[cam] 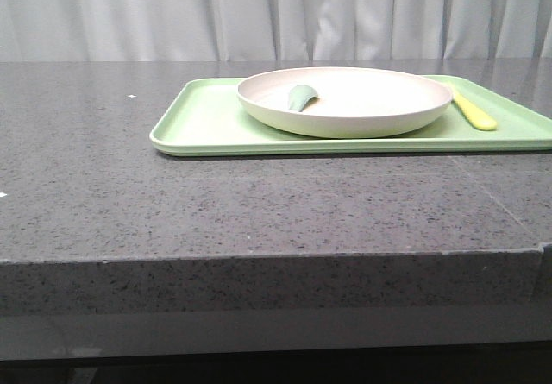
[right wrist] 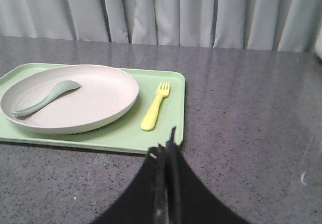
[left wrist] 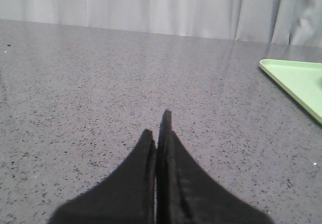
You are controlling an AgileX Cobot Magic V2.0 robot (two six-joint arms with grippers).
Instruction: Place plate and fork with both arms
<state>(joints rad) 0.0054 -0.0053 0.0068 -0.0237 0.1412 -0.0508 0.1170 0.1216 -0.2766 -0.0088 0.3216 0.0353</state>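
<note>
Right wrist view: fork (right wrist: 155, 106) beyond claw (right wrist: 167, 144)

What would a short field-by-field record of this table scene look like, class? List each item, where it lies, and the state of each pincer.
tray: light green, flat on the grey table
plate: cream, on the tray
spoon: greyish-green, lying inside the plate
fork: yellow, on the tray beside the plate
left pincer: shut, empty, over bare table
right pincer: shut, empty, near the tray's edge
</note>
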